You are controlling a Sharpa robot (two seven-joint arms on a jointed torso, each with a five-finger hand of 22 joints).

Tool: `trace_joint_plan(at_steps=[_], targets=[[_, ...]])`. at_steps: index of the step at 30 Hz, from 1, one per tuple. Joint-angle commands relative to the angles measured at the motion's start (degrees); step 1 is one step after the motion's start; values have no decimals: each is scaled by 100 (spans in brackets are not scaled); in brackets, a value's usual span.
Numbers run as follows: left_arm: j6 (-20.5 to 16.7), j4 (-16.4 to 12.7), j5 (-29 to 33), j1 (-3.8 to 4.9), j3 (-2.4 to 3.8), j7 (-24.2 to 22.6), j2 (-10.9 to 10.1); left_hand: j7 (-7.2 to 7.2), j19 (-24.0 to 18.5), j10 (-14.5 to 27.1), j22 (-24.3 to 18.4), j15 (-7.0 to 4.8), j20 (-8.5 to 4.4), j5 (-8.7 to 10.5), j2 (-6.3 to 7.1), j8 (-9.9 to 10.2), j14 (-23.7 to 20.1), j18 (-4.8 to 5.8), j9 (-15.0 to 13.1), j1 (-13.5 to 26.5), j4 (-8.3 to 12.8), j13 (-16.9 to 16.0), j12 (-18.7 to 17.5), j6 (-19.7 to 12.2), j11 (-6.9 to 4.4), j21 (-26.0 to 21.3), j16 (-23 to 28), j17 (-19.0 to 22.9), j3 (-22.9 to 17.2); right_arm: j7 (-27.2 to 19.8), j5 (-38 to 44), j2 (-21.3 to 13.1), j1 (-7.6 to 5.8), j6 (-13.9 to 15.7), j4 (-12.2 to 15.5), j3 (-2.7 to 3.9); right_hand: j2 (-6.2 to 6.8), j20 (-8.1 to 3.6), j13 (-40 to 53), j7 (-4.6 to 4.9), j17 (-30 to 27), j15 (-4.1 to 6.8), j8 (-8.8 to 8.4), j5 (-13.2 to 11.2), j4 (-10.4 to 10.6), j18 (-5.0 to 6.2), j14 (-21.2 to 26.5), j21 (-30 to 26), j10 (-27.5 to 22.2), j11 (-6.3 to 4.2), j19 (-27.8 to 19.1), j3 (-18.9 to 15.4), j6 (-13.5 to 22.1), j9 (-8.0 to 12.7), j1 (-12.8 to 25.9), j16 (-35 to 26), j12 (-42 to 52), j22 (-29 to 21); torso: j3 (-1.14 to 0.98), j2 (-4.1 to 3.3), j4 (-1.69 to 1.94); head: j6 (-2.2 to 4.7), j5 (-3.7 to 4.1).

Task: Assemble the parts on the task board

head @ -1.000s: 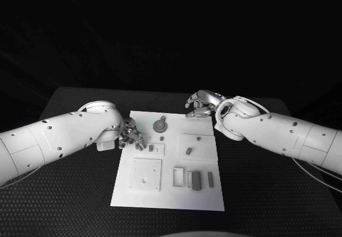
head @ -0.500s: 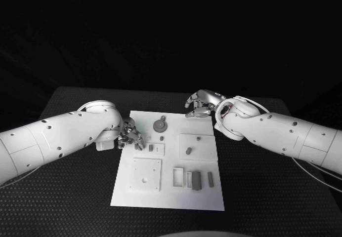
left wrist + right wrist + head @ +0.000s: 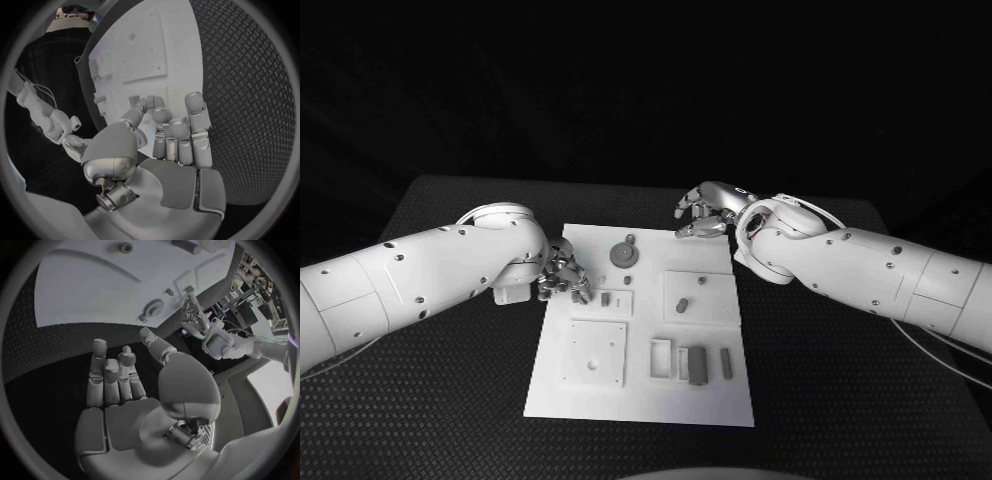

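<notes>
Meanwhile, left hand (image 3: pixel 565 278) at the left edge of the task board (image 3: pixel 646 385), fingers curled, holding a small block. Right hand (image 3: pixel 705 212) near the board's far right corner, fingers apart and empty. Grey parts (image 3: pixel 625 254) lying on the white plate mid-table.

Both arms reach inward; the left hand (image 3: pixel 564 277) grips a small block and the right hand (image 3: pixel 705 212) hangs empty, fingers loosely curled apart.

Two white arms, smooth rounded shells dotted with small dark screws. Silver jointed left hand (image 3: pixel 565 277) and right hand (image 3: pixel 705 210). Thin cable along right forearm.
</notes>
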State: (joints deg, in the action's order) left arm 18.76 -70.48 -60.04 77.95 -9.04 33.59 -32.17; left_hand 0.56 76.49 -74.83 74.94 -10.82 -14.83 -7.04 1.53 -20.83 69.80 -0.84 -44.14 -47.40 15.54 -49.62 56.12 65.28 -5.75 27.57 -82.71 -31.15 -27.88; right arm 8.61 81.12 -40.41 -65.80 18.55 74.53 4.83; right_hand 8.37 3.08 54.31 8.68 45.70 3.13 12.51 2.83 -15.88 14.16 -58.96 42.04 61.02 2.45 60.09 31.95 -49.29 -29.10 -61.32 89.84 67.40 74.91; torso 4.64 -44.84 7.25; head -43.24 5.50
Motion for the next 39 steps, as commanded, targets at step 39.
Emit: trace_joint_plan(at_steps=[39], targets=[[20, -12, 54, 9, 1, -47, 39, 63, 33, 22, 105, -18, -14, 425, 518, 76, -47, 11, 13, 484, -394, -17, 40, -142, 53, 9, 1, -29, 29, -48, -7, 8, 3, -50, -8, 3, 13, 9, -12, 43, -9, 30, -16, -1, 18, 84, 3, -33, -34, 16, -26, 37, 18, 9, 60, -22, 25, 103, -2, -3, -7, 0, 3]])
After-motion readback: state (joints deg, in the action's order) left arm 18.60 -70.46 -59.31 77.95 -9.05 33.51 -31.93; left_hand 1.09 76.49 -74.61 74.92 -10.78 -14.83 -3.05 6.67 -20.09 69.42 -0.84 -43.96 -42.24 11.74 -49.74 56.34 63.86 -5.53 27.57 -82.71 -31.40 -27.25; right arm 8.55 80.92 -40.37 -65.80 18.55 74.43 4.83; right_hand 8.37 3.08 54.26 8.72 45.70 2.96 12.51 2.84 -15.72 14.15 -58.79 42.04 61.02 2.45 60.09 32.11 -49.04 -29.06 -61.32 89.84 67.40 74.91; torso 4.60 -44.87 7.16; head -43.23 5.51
